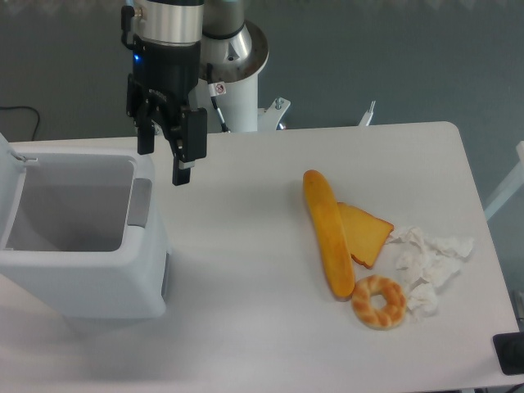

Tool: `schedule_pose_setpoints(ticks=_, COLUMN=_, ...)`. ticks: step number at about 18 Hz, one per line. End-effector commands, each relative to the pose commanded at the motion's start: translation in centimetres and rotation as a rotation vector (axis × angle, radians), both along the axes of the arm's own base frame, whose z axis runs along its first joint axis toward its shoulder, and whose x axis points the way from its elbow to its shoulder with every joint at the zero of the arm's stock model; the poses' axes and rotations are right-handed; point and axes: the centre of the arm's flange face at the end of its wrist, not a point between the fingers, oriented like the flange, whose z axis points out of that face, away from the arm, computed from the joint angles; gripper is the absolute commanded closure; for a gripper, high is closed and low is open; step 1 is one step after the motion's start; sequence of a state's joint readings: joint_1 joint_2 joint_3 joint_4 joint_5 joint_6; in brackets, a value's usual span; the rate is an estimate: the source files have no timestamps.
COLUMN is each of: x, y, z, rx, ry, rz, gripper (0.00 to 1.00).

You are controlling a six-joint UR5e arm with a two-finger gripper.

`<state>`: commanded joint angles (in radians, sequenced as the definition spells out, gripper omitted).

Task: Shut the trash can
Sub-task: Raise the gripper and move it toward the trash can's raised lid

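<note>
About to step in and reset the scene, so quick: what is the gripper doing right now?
Gripper: open, jaws spread and holding nothing, above the table beside the open trash can.

The large boxy white plastic trash can (pixel 82 237) runs off the left edge, its lid mostly out of frame; a dark object (pixel 509 354) is cut off bottom right.
</note>
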<state>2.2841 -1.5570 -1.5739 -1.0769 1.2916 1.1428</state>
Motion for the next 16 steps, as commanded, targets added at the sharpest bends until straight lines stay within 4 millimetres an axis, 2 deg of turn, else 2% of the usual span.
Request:
schedule_pose_setpoints(ticks=10, x=0.0, y=-0.2, z=0.8, rx=0.017, ry=0.006, rz=-0.001, gripper=0.0)
schedule_pose_setpoints(ticks=16, x=0.4, y=-0.5, z=1.9, rx=0.048, ry=0.002, rz=0.027, gripper=0.0)
